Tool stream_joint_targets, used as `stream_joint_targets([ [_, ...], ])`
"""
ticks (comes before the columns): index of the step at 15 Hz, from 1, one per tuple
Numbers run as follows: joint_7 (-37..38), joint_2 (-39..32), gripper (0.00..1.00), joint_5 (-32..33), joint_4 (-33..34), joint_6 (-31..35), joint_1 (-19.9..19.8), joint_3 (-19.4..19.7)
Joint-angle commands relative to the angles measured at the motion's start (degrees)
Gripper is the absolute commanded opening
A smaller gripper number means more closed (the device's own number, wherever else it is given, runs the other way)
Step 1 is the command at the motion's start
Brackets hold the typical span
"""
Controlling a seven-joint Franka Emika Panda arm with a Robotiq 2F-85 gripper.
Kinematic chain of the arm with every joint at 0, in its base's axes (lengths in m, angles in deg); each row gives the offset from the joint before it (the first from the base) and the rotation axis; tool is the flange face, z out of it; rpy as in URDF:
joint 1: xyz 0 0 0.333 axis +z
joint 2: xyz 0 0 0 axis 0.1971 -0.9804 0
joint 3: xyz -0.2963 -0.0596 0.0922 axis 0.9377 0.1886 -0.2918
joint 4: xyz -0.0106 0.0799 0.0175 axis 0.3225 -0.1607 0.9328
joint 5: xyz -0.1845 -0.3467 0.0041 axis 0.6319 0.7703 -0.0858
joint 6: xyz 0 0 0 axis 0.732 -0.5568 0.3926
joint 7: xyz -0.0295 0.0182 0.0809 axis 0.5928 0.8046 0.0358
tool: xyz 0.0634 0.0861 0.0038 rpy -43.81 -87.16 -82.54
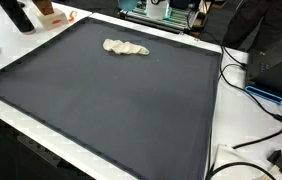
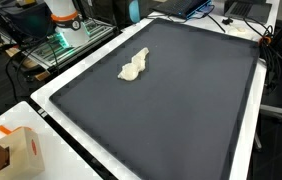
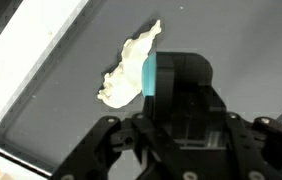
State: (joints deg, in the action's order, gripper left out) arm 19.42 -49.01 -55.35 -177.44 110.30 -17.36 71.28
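A crumpled cream cloth point(image 1: 126, 47) lies on a large dark grey mat point(image 1: 111, 110), near the mat's far edge. It shows in both exterior views point(image 2: 134, 66). In the wrist view the cloth point(image 3: 126, 70) lies just left of my gripper point(image 3: 178, 75). The gripper's black fingers are half open, with a cyan strip on their left side. The gripper hangs above the mat point(image 3: 71, 90) and holds a black and cyan object. Neither exterior view shows the gripper.
The mat point(image 2: 171, 110) sits on a white table point(image 2: 81, 150). A cardboard box point(image 2: 19, 150) stands at a table corner. Cables point(image 1: 256, 100) and a black clip point(image 1: 279, 158) lie beside the mat. The robot base and equipment point(image 2: 66, 25) stand behind the far edge.
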Motion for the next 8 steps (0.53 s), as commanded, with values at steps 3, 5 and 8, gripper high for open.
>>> stream_joint_targets([
  [3, 19.4, -1.2, 0.25, 14.7, 0.3, 2.4, -2.5, -6.0],
  [5, 27.2, -3.2, 0.25, 21.2, 0.7, 2.6, -2.7, -8.1],
  [8, 38.5, -6.8, 0.25, 32.0, 1.5, 0.7, -2.5, -10.3],
])
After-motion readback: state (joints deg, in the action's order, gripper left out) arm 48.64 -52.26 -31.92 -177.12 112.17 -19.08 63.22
